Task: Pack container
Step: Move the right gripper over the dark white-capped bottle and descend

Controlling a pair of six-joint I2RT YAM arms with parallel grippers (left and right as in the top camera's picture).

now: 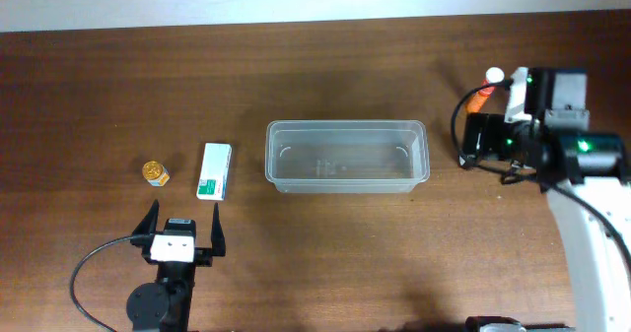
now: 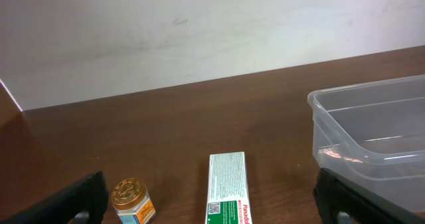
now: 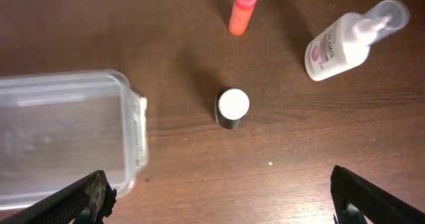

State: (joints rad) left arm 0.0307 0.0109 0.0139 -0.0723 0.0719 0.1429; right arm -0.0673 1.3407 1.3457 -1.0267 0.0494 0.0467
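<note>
The clear plastic container point(image 1: 345, 156) lies empty in the middle of the table; its end also shows in the left wrist view point(image 2: 372, 137) and the right wrist view point(image 3: 66, 134). My left gripper point(image 1: 182, 230) is open at the near left, just short of a white and green box point(image 1: 214, 169) point(image 2: 227, 187) and a small gold-lidded jar point(image 1: 155, 172) point(image 2: 131, 199). My right gripper point(image 1: 485, 135) hovers open beyond the container's right end, above a small dark bottle with a white cap point(image 3: 233, 108). Nothing lies between its fingers point(image 3: 93, 194).
An orange tube point(image 3: 244, 8) point(image 1: 479, 96) and a white spray bottle point(image 3: 345, 41) stand on the wood past the dark bottle at the far right. A pale wall point(image 2: 199, 31) rises behind the table's back edge.
</note>
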